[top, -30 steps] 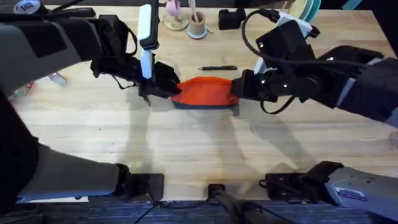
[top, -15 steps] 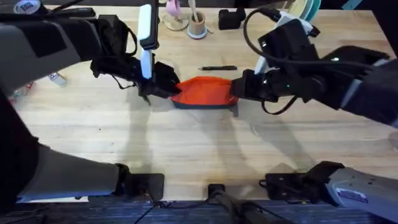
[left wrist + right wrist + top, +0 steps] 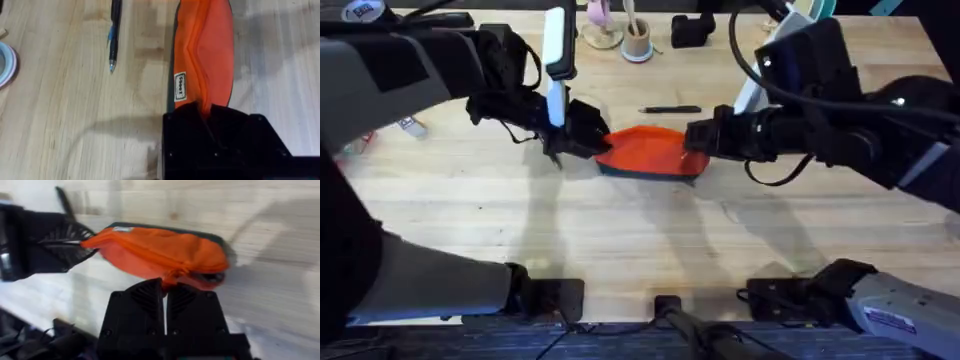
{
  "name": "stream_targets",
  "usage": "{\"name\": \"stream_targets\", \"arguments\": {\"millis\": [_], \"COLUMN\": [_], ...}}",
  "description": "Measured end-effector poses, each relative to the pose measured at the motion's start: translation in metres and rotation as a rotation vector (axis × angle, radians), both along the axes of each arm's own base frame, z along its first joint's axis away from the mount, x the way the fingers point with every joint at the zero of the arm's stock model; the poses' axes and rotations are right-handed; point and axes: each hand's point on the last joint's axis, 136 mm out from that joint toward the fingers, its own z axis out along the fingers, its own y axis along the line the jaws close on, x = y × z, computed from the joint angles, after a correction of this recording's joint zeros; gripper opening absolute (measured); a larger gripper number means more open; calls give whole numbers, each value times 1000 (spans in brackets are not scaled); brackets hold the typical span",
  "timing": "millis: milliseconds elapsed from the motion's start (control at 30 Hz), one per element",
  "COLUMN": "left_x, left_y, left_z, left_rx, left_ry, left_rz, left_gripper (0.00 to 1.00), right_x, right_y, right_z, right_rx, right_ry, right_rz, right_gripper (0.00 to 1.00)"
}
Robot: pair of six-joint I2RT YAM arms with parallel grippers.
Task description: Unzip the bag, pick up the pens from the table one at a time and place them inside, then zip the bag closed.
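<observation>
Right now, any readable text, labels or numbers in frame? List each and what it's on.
White tag on the bag: short dark print running sideways along the tag, too blurred to read for certain.
Sticker on the arm base at the overhead view's lower right: lines of print, too small to read.
Nothing readable on the pen or the table.

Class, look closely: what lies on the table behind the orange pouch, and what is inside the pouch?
One black pen lies on the table behind the orange pouch, apart from it. The fabric covers the pouch's inside, so its contents cannot be seen.
</observation>
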Motion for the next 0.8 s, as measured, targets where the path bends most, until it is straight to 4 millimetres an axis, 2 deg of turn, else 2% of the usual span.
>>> {"name": "stream_targets", "arguments": {"millis": [200,533,633,800], "left_x": [1,1,1,0], "left_y": [0,0,0,0], "left_z": [0,0,0,0], "left_rx": [1,3,2,-3], "left_ry": [-3,-5,-5,-3], "left_rz": [0,0,0,0], "left_gripper": [42,42,42,42], "right_x": [10,10,11,13], "right_y": [19,25,33,51], "right_z": [18,22,19,3], "right_rx": [100,116,120,120], "right_ry": [-67,-80,-84,-61], "right_rz": [42,58,78,121], "right_gripper": [31,31,31,31]}}
